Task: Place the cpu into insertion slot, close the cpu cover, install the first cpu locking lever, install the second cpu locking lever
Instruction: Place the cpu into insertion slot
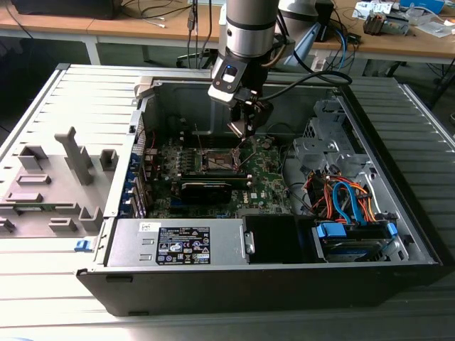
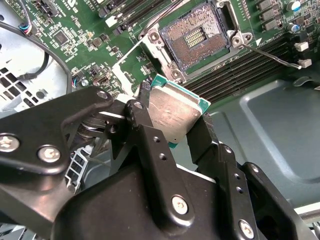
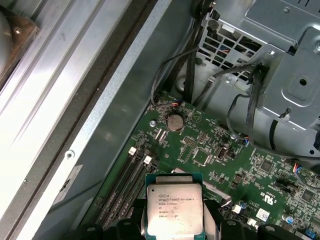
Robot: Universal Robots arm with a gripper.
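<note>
On the exterior view's left, a grey panel [image 1: 57, 177] with upright plastic fixtures lies on the ribbed tabletop [image 1: 43, 298], touching the open case [image 1: 234, 288]. Inside the case, along its near wall, sits the power supply [image 1: 178, 241]. Farther in lies the green board [image 1: 266, 177], with a black card [image 1: 206, 188] on it.

The slot [image 1: 219, 160] is on the board's far half. In the second wrist view its dark pin field [image 2: 195, 37] lies uncovered inside a silvery rim. The cover [image 2: 131, 64] seems to be swung off to one side of it and is seen nearly edge-on. A thin wire lever [image 2: 270, 51] reaches out from a corner of the slot over the long memory slots [image 2: 235, 75].

The arm [image 1: 252, 28] comes down from the far side and hangs over the board, just to the exterior view's right of the slot. Its black fingers [image 2: 145, 130] are clenched on the cpu [image 2: 175, 110], one on each of two opposite edges, spread only as wide as the chip. The cpu is tilted, metal top toward the camera, and held in the air above the board. It is near the slot but apart from it, touching nothing but the fingers. In the first wrist view its printed metal lid [image 3: 175, 205] faces the lens, with a coin cell [image 3: 174, 121] on the board beyond.

On the exterior view's right are a metal cage [image 1: 320, 149], orange and blue cables [image 1: 341, 199] and a blue-trimmed drive [image 1: 352, 234].
</note>
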